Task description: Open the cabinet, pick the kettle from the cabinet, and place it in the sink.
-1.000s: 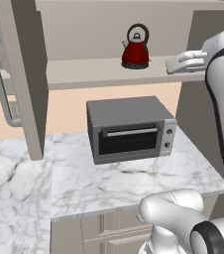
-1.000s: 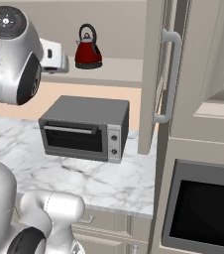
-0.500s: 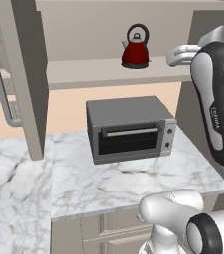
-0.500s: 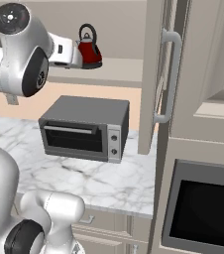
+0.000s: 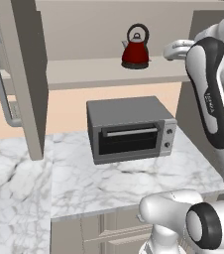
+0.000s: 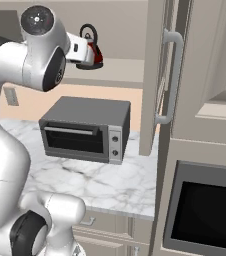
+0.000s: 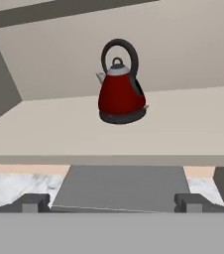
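The cabinet (image 5: 84, 72) stands open, its left door (image 5: 27, 74) and right door (image 6: 155, 75) swung out toward me. The red kettle (image 5: 136, 47) stands upright on the beige shelf, its black loop handle on top. In the hand view the kettle (image 7: 120, 89) sits centred and a little way ahead on the shelf (image 7: 44, 134). My gripper (image 7: 111, 203) is open with nothing between its fingertips (image 7: 34, 202). It hovers at the shelf's front edge, just right of the kettle (image 5: 171, 49). From the right, my hand covers part of the kettle (image 6: 98, 54). The sink is out of view.
A grey toaster oven (image 5: 129, 129) sits on the white marble counter (image 5: 109, 183) directly below the shelf. The open doors' long bar handles (image 6: 170, 75) jut out at both sides. A dark built-in oven (image 6: 205, 215) fills the tall unit on the right.
My hand has moved closer to the kettle along the shelf front while the forearm swung upright. The kettle and doors have not moved. The jaws stayed open.
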Motion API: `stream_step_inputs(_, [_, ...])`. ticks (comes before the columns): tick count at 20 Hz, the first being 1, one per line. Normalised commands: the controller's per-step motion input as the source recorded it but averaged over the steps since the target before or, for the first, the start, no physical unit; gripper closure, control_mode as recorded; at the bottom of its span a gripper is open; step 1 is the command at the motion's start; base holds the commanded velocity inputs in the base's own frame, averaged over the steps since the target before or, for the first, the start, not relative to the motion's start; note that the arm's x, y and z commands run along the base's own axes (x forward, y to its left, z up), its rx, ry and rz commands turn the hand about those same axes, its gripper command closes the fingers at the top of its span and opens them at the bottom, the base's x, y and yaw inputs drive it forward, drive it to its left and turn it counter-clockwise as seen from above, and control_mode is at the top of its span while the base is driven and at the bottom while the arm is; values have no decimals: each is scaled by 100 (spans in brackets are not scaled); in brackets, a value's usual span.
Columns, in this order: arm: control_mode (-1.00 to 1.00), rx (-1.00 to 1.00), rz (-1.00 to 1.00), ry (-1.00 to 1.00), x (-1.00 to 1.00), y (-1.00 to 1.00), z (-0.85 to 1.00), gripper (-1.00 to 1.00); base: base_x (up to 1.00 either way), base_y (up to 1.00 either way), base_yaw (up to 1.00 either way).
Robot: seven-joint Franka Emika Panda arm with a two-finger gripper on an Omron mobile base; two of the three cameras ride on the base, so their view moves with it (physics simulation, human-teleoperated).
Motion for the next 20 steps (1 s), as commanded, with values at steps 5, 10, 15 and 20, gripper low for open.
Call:
stream_step_inputs(5, [-100,5,5,-7,44,-9,1,-100,0,0,0])
stream_step_inputs(10, [-100,2,8,-6,42,-2,7,-100,0,0,0])
stream_step_inputs(15, [-100,2,7,-9,40,0,3,-100,0,0,0])
stream_step_inputs(20, [-100,0,5,-7,37,-1,4,-100,0,0,0])
